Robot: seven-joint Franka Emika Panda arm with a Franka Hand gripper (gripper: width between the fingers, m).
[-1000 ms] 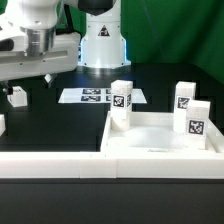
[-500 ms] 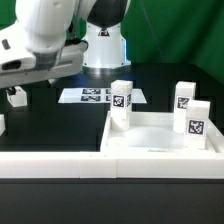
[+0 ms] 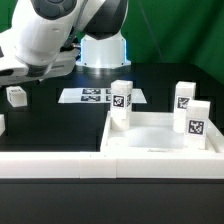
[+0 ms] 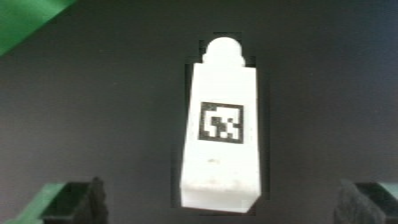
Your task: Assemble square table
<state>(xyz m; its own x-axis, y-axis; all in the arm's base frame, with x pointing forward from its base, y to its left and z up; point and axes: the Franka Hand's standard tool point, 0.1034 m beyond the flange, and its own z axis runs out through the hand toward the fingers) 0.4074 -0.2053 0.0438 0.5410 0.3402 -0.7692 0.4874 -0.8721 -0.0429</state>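
Below my wrist camera, a small white plastic leg (image 4: pixel 221 130) with a rounded peg at one end and a black-and-white tag on its flat face is lying lengthwise on the matte black table (image 4: pixel 89 110), and my claw (image 4: pixel 222 202) is hanging released over it, the two dark green-edged fingertips (image 4: pixel 68 202) standing well apart on either side of the leg's blunt end without touching it. From the exterior view, my glossy white arm (image 3: pixel 50 35) is leaning toward that view's left, and the claw's body is showing there with its fingertips hidden. Near the exterior view's left edge, a small white blocky piece (image 3: pixel 16 96) is sitting on the table, which may be the same leg, though I cannot tell. Three more white tagged legs (image 3: pixel 121 101) are standing upright at the white square slab with its smooth raised rim (image 3: pixel 112 130), but whether they are seated in sockets I cannot tell. Behind them a flat white marker board (image 3: pixel 92 96) is lying on the black surface, and a long white low wall (image 3: pixel 70 164) is running across the foreground.
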